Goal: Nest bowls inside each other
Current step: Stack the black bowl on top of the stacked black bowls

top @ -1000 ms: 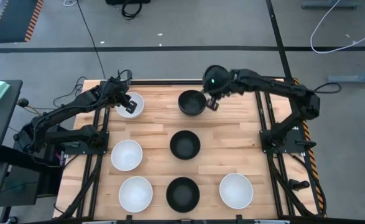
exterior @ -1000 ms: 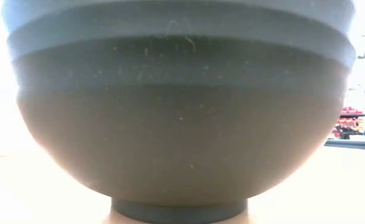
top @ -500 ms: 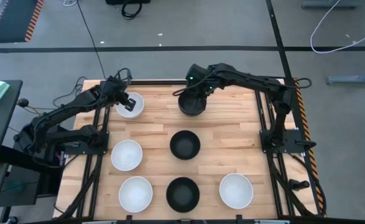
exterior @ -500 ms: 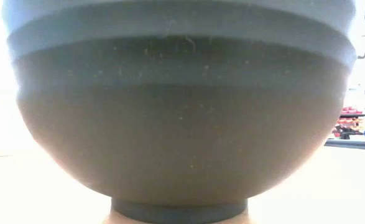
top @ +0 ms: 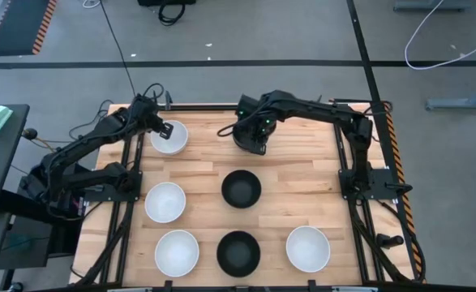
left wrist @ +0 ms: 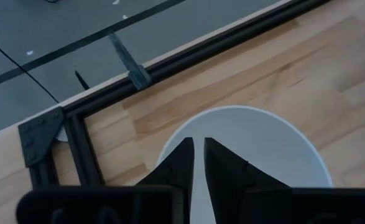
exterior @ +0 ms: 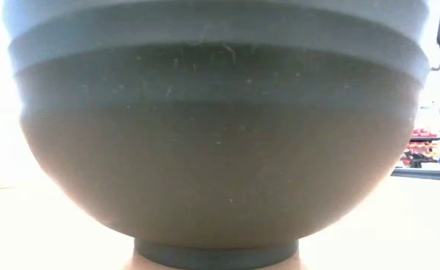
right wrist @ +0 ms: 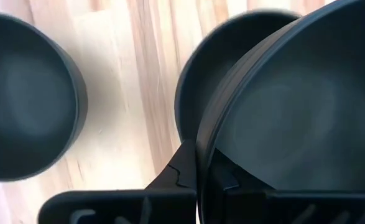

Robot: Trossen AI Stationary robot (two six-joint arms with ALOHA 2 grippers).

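My right gripper [top: 252,130] is shut on a matte black bowl [right wrist: 294,112] and carries it over a second black bowl [right wrist: 202,87] standing at the far centre of the table [top: 250,139]. My left gripper [top: 168,128] hovers over the far-left part of a white bowl [top: 173,143] at the far left. Its fingers [left wrist: 198,149] are shut to a narrow slit and the bowl [left wrist: 263,143] lies below them. Whether they touch it I cannot tell. The other bowls stand on their feet. My right gripper pinches the black bowl's rim [right wrist: 202,149]. One finger [right wrist: 222,177] is inside the bowl and the other [right wrist: 182,165] is on its outer wall. The fingers come from above, pointing down. The bowl hangs tilted just over the bowl below; whether the two touch I cannot tell.
A black bowl [top: 242,188] stands at the table's centre, also seen in the right wrist view [right wrist: 27,93]. A white bowl [top: 165,201] is left of it. Along the near edge stand a white [top: 177,251], a black [top: 238,251] and a white bowl [top: 307,248]. A dark bowl [exterior: 220,135] fills the low view.
My right gripper has swung with its black bowl from near the table's far edge, right of the far-centre bowl, leftward and down until it is over that bowl, and has turned on the way. My left gripper has drawn back slightly toward the far-left corner.
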